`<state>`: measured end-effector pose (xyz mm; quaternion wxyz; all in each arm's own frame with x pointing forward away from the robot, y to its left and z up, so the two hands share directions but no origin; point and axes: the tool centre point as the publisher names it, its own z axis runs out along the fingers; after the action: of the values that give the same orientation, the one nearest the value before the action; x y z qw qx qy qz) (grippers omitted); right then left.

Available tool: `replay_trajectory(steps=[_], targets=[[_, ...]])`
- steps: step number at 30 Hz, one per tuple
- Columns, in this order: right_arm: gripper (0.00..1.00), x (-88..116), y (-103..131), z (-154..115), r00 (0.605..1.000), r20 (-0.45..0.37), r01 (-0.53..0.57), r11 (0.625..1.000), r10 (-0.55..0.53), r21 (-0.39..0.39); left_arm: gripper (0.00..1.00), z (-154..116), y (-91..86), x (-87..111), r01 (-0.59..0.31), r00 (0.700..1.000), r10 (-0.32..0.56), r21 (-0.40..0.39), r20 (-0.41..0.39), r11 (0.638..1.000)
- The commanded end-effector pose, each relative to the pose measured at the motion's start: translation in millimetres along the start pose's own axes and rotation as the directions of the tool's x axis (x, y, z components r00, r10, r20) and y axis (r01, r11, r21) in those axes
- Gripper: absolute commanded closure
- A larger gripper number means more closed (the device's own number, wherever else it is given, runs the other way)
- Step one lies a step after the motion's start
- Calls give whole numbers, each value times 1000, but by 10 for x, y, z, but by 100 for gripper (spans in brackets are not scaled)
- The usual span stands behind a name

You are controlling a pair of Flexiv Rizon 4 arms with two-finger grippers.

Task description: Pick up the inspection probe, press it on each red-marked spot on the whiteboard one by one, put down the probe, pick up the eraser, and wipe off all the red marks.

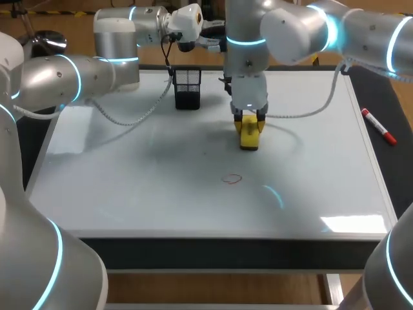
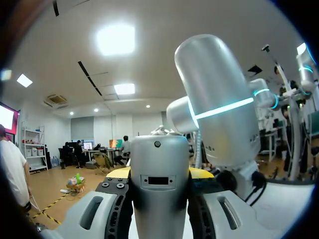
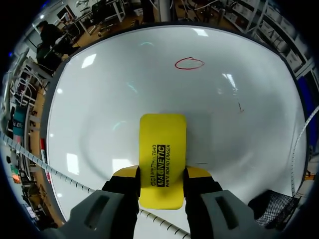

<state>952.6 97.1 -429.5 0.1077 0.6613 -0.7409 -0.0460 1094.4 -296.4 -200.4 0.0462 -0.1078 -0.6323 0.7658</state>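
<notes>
Whiteboard bears one red mark — right hand pinches eraser (left hand grips probe).

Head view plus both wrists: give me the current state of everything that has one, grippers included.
eraser: gripped on two sides, short of the mark.
right gripper: shut on the eraser.
left gripper: shut on the inspection probe, held up past the board's far edge.
red mark: one loop, not wiped.
marker: lying flat beside the whiteboard.
mesh holder: upright; contents unclear.
</notes>
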Motion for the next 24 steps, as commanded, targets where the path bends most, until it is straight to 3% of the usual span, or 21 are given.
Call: replay_trajectory(steps=[1,7,14,24], targets=[[100,106,48,37,1000,6,-9,1000,9,17,100,-4,-13,-13,2,1000,-2,-1,-4,1000],[100,250,142,-213,1000,14,-14,1000,14,25,100,-4,-13,-13,2,1000,-2,-1,-4,1000],[100,629,253,-528,998,13,-63,992,62,105,100,-4,-13,-13,2,1000,-2,-1,-4,1000],[100,1145,450,-584,989,23,-151,982,149,116,100,-4,-13,-13,2,1000,-2,-1,-4,1000]])
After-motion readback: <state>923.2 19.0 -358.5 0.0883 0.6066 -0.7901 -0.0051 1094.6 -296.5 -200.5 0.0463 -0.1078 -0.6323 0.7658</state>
